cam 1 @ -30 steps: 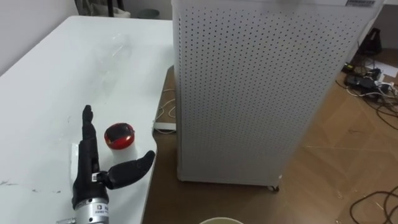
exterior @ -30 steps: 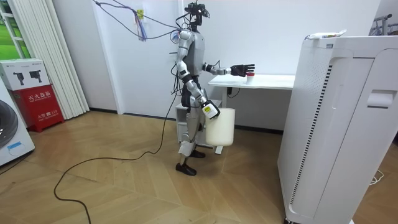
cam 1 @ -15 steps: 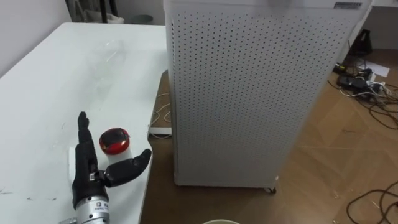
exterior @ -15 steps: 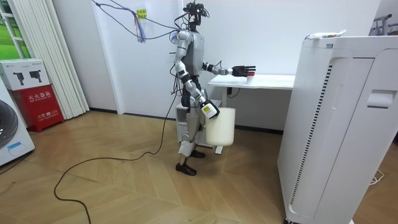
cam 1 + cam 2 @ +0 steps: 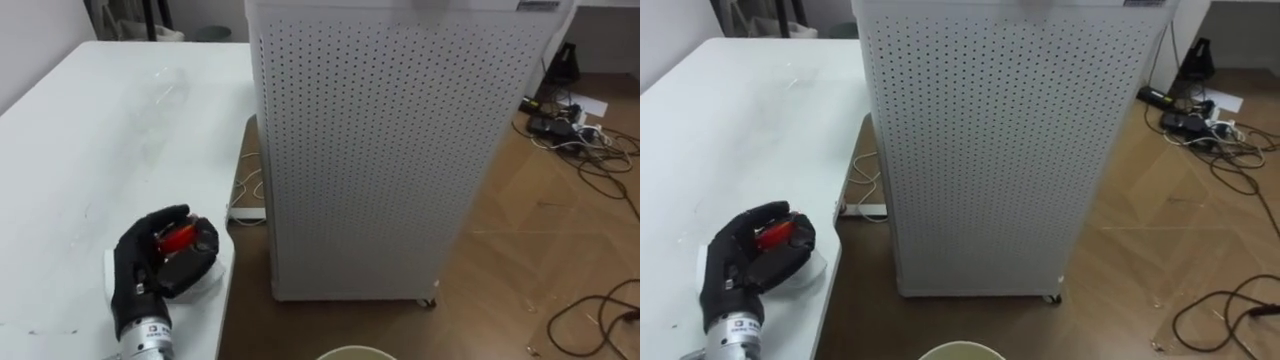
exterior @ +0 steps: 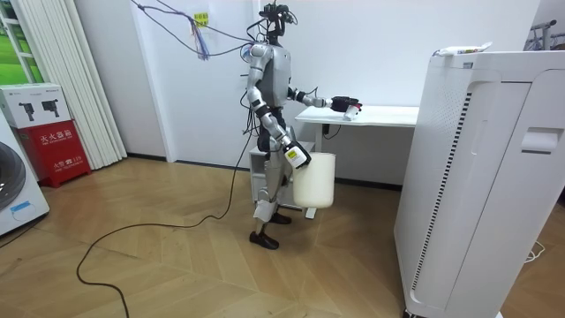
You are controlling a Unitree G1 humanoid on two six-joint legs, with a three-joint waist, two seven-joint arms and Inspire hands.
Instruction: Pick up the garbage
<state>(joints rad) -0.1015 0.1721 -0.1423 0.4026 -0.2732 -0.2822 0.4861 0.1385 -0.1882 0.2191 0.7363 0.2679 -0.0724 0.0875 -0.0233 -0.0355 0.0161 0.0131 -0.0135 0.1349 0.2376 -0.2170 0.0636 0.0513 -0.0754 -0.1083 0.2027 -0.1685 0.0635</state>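
Observation:
A small round red piece of garbage point(image 5: 178, 238) lies near the front right corner of the white table point(image 5: 80, 150). My left hand point(image 5: 160, 262) covers it, black fingers and thumb curled round it, so that only a red strip shows between them. In the room view I stand at the table's end with that left hand point(image 6: 344, 103) stretched out over the tabletop. My right hand point(image 6: 297, 157) hangs low at my side and carries a white bucket point(image 6: 315, 183) off the floor. The bucket's rim point(image 5: 355, 353) peeks in at the bottom edge of the left eye view.
A tall white perforated cabinet point(image 5: 380, 150) stands on the wooden floor right beside the table. A clear plastic bottle point(image 5: 165, 92) lies further back on the table. A white power strip point(image 5: 246, 212) lies between table and cabinet. Cables point(image 5: 590, 130) sprawl at the far right.
My left hand, flat and open beside the red thing a second ago, has slid onto it and is closing round it. The camera has shifted slightly.

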